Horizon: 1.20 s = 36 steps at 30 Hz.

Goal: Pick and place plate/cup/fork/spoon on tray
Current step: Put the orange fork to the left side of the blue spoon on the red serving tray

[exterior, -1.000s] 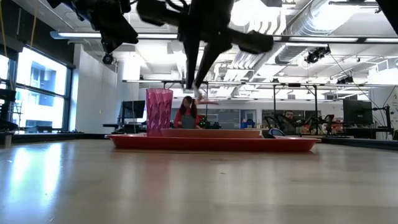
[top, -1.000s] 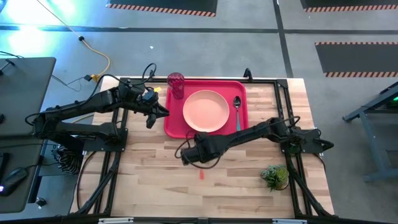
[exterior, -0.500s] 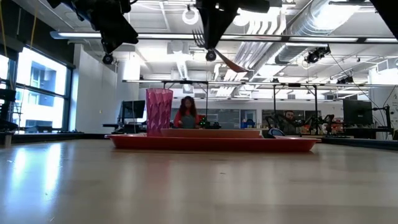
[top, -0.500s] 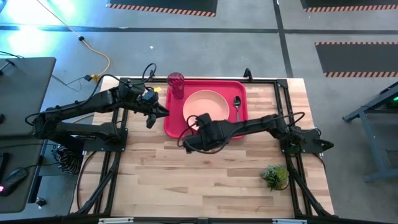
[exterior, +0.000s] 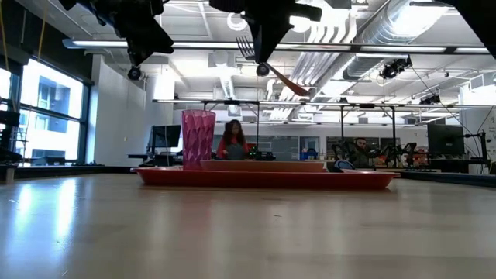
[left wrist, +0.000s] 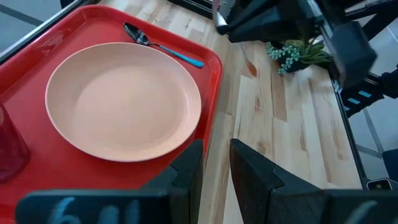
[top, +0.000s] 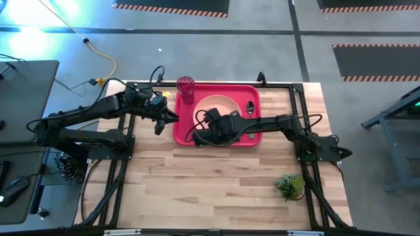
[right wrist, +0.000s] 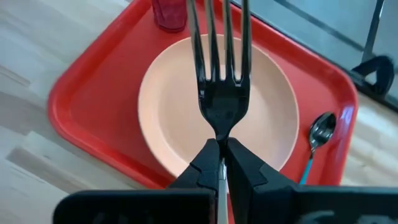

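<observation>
two dark arms (top: 85,118) of jointed black links, black cables looping along them.

Tabletop: pale butcher-block wooden tabletop (top: 216,183), seen bare along the near side.
Plant: small green potted plant (top: 289,186), set at the right near corner.
Cable: yellow cable (top: 105,62), laid on the grey floor.

The whole table (top: 216,177) is seen from straight above in the high view. It is viewed level from its near edge in the low view. The tray (left wrist: 205,93) is seen close from opposite sides by both wrist views.
</observation>
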### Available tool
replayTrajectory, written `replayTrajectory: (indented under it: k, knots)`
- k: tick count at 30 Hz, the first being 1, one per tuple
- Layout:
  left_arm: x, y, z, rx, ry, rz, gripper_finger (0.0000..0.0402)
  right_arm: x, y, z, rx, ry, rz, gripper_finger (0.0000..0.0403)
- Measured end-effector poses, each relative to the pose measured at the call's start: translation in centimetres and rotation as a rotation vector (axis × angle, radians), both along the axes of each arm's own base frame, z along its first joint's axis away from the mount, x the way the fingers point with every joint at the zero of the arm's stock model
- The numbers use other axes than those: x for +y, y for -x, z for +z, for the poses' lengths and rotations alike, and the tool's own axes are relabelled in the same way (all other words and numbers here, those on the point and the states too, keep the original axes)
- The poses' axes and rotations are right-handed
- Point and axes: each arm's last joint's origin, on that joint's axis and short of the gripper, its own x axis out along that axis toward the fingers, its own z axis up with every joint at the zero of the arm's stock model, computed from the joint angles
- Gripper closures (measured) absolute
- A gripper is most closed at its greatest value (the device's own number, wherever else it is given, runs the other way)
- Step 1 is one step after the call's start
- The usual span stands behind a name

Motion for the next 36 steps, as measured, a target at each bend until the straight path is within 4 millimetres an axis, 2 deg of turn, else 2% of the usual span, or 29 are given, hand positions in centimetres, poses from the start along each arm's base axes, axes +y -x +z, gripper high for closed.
replayTrajectory:
  k: [13,18,22,30,36]
  knots:
    - [0.2,-0.3,0.6,-0.067,-0.053,0.008,0.0332,-3.7,-0.2,0.0,0.186,0.046,0.154,0.0402]
    - [0.4,-0.4,0.8,-0.075,-0.095,0.072,0.0332,-5.3,0.3,-1.0,0.277,0.036,0.171,0.0402]
    - [0.5,-0.4,0.8,-0.073,-0.111,0.098,0.0332,-6.1,1.9,-1.6,0.328,0.019,0.141,0.0402]
    - [0.8,-0.4,0.8,-0.055,-0.151,0.176,0.0332,-8.4,6.0,-1.0,0.328,-0.009,0.018,0.0402]
    - [0.9,-0.3,0.8,-0.05,-0.15,0.213,0.0332,-10.0,8.6,-2.3,0.235,-0.07,-0.061,0.0402]
